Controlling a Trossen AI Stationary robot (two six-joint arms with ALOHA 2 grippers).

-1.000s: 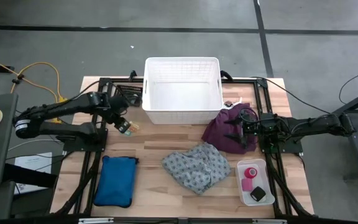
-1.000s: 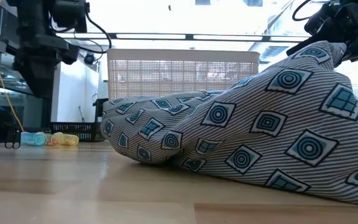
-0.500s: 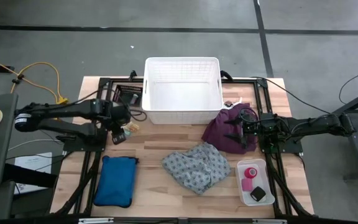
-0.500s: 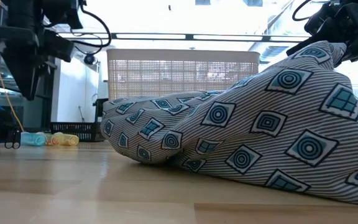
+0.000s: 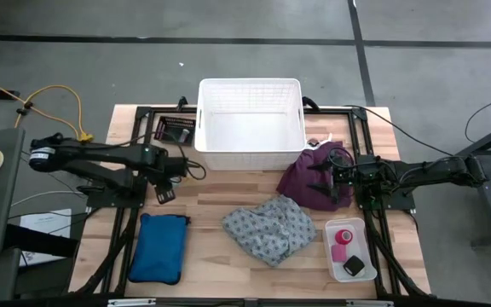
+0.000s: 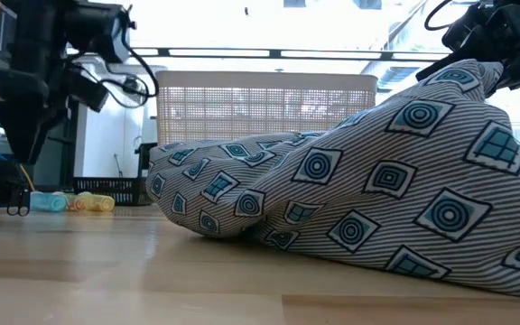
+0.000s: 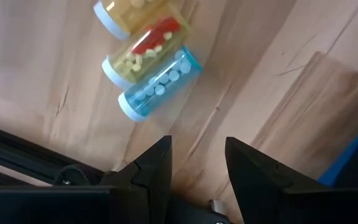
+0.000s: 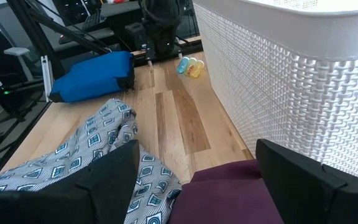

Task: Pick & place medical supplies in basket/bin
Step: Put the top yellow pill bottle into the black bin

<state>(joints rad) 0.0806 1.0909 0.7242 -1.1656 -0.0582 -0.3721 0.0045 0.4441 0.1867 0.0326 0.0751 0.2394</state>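
Nearest along the front edge of the wooden plank table (image 5: 220, 256), a flat blue pouch (image 5: 159, 247) of padded fabric is seen on the left, with its long axis running front to back. Beside it, near the middle, the grey patterned cloth (image 5: 269, 228) lies in a rumpled heap, its striped weave printed with blue squares and rings. At the front right a small clear tray (image 5: 349, 248) holds the pink tape roll (image 5: 343, 236) and, nearer the front, the small black block (image 5: 354, 266).

Farther back, the left gripper (image 5: 165, 191) is held just above the bare wood left of the basket, pointing downward; its two dark fingers (image 7: 151, 168) are spread, with nothing between them. Just beyond them three small clear bottles (image 7: 148, 59) lie on their sides, touching one another in a row, filled with blue, yellow and red, and orange pills; their white caps all point the same way, and their long axes are parallel.

On the right, the purple cloth (image 5: 308, 181) is bunched in a soft mound against the basket's front right corner. The right gripper (image 5: 334, 177) hovers above this cloth, its broad fingers (image 8: 316, 180) set wide apart over the purple fabric.

Farthest back, the white basket (image 5: 251, 124), a rectangular plastic bin with fine lattice walls, stands empty at the rear centre of the table.
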